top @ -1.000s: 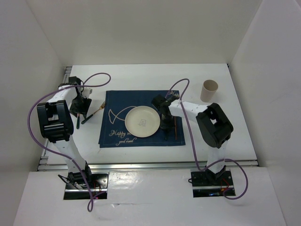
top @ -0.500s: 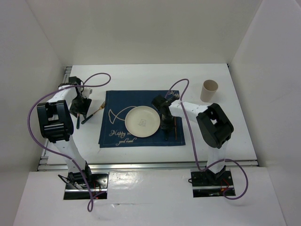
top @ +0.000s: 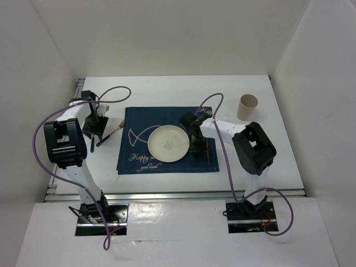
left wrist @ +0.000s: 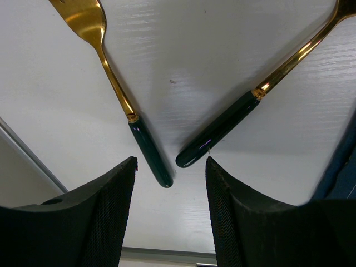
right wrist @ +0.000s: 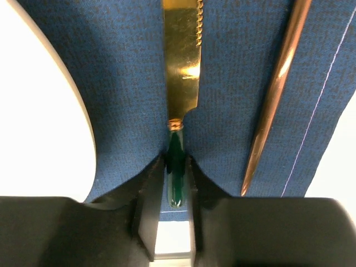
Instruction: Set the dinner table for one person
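Note:
The white dinner table (top: 167, 92) carries a navy placemat (top: 133, 150) with a cream plate (top: 167, 143) on it. My right gripper (top: 196, 147) sits low over the mat just right of the plate. In the right wrist view the gripper (right wrist: 177, 167) is shut on the dark green handle of a gold knife (right wrist: 182, 61), which lies along the mat. My left gripper (top: 94, 132) hovers left of the mat. In the left wrist view it (left wrist: 169, 167) is open and empty above the handle ends of a gold fork (left wrist: 114, 83) and a second gold utensil (left wrist: 222, 130).
A copper chopstick (right wrist: 275, 100) lies on the mat right of the knife, also seen from above (top: 208, 149). A beige cup (top: 248, 107) stands at the back right. The plate's rim (right wrist: 83, 128) is close on the knife's left. The table's rail edge (left wrist: 33, 161) is near the fork.

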`<state>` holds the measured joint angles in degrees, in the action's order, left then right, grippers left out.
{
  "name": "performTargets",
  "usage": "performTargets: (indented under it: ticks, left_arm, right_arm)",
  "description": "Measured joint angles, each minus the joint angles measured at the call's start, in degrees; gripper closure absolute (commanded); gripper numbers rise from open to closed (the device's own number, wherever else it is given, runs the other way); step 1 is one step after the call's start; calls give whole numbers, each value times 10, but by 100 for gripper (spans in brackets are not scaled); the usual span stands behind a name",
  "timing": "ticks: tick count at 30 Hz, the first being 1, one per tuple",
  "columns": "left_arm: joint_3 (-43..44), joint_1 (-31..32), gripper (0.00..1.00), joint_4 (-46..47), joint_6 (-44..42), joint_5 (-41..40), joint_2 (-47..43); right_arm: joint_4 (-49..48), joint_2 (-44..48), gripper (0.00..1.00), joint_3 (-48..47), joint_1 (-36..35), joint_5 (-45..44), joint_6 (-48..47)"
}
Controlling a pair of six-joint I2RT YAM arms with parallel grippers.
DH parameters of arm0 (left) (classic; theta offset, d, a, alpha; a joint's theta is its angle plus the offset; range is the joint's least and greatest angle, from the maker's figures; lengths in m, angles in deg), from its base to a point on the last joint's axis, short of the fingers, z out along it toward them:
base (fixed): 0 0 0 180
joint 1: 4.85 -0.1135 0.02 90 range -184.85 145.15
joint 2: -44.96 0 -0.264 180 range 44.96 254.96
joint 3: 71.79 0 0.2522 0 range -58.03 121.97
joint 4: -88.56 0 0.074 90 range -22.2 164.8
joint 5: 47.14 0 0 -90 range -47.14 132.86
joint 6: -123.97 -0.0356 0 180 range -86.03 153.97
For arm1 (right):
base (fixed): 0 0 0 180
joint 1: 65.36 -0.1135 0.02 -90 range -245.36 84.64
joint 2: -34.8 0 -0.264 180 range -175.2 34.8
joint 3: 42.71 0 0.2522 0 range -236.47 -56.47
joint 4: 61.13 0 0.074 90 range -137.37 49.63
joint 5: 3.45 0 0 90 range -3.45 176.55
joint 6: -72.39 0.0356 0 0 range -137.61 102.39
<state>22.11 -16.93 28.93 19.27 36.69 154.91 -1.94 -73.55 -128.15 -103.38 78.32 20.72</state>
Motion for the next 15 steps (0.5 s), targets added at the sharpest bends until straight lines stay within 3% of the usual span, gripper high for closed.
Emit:
performTargets:
  ticks: [3, 10, 14, 15]
  left_arm:
    - [0, 0, 40, 0, 0, 0, 0]
    - [0, 0, 40, 0, 0, 0, 0]
    - [0, 0, 40, 0, -1, 0, 0]
    - [0, 0, 40, -1, -1, 0, 0]
  right_arm:
    - [0, 0, 53, 0, 0, 3, 7]
    - [10, 0, 51, -7, 0, -10, 9]
    - [40, 2, 42, -39, 0, -39, 2]
    - [51, 6, 34, -53, 1, -49, 0]
